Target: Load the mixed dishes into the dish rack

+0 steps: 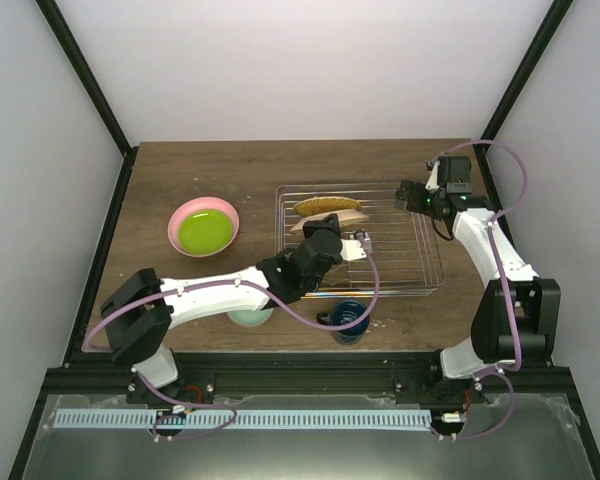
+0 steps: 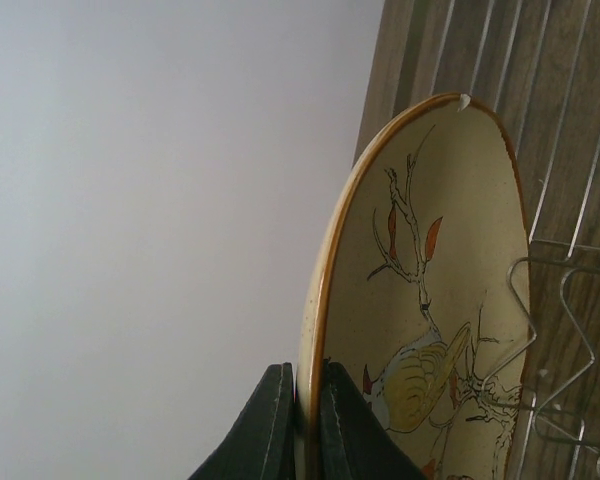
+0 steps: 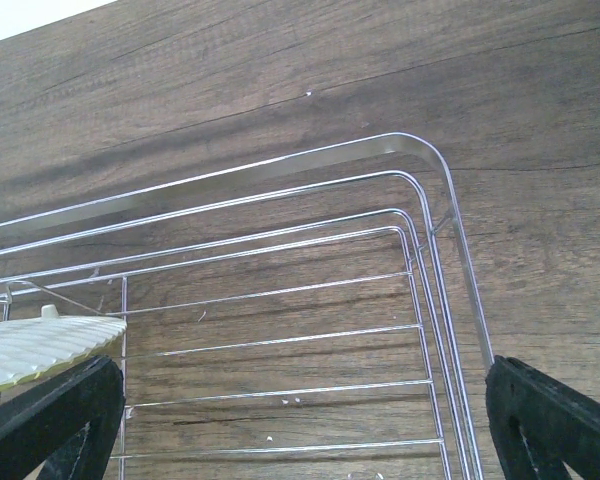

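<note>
Fingers (image 2: 270, 432) of the left gripper (image 2: 302, 400) are clamped on the rim of the cream plate (image 2: 430, 260), holding it on edge over the dish rack (image 1: 410, 262).

At the near table edge stand the dark blue mug (image 1: 348, 320) and the mint-green bowl (image 1: 248, 318); the bowl is largely hidden under the left arm. Farther back and left, the lime-green plate (image 1: 204, 232) lies inside the pink plate (image 1: 177, 222), well apart from the rack. By the rack's far right corner the right gripper (image 1: 412, 195) hovers, jaws wide apart and empty.

To seat the plate well, I would keep it upright, lower its edge between two tines, and let go only once the wires carry it. Its lower edge is cut off behind the fingers, so I cannot tell whether it touches the rack. A pale ribbed edge in the right wrist view is probably the yellow plate already in the rack.
</note>
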Robot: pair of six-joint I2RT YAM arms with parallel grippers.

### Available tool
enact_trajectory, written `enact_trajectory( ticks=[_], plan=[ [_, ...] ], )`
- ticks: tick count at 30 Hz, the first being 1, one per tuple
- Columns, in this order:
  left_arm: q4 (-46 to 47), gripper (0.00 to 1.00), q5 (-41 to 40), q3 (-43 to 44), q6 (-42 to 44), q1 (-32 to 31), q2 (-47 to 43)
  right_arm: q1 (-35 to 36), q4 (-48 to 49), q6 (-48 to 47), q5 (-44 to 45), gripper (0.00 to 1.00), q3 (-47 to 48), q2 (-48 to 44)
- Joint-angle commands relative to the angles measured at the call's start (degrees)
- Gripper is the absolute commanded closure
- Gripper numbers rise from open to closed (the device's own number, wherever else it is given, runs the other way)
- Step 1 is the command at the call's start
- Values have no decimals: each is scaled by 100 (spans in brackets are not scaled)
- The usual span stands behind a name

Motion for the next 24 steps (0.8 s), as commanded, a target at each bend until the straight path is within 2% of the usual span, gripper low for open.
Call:
enact_trajectory(
  ticks=[1,7,13,19,24],
  plan=[
    [472,100,-123,55,-181,-74,153,-82,2,-82,76,0,61,-51],
    [542,100,-99,101,-137,-76,364,-82,2,-85,77,0,64,-49],
    [545,90,-99,126,-141,-76,458,-81,2,-84,76,0,69,-40],
    [550,71,-103,150,-152,-79,474,-82,-2,-87,69,0,60,-40],
    [527,62,-135,169,-100,-84,413,-82,-3,-87,61,0,60,-40]
  ],
)
